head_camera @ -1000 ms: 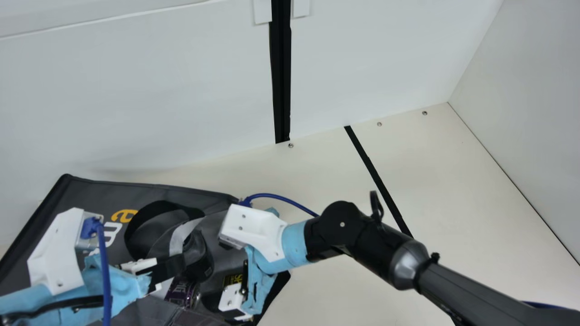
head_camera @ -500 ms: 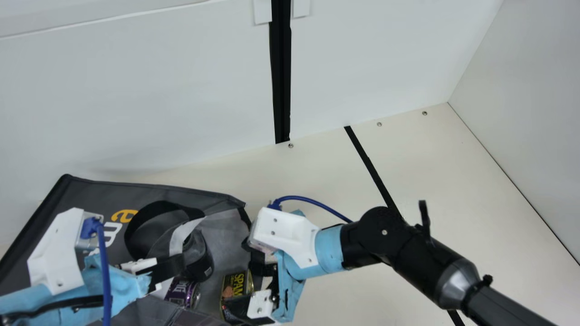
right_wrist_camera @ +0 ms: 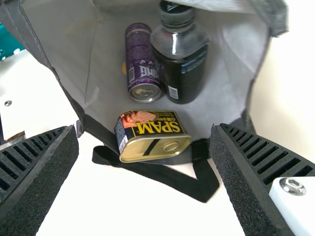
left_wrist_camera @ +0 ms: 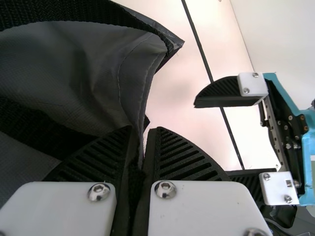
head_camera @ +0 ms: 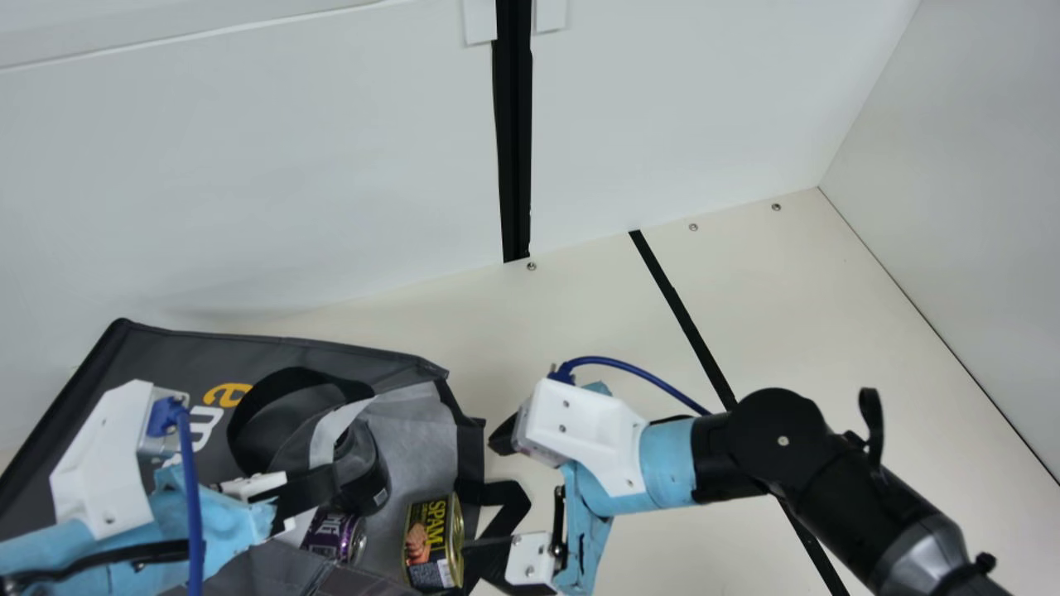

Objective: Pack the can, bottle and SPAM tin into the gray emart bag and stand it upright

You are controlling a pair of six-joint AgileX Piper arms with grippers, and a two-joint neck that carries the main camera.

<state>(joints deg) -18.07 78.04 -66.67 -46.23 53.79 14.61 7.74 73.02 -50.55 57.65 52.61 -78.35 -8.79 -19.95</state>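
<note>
The gray bag lies on its side, mouth toward the right. Its upper edge is pinched by my left gripper; in the left wrist view the fabric runs between that gripper's closed fingers. Inside the bag, the purple can and dark bottle lie side by side. Nearer the mouth is the SPAM tin, at the opening's edge. My right gripper is open just outside the mouth; in the right wrist view the gripper has wide-spread fingers, the tin beyond them untouched.
A black strap loop lies on the cream table by the bag's mouth. White walls stand behind the bag and at the right. A black strip crosses the table.
My right gripper has drawn back rightward out of the bag's mouth, leaving the SPAM tin inside and in full sight. The left arm has kept still.
</note>
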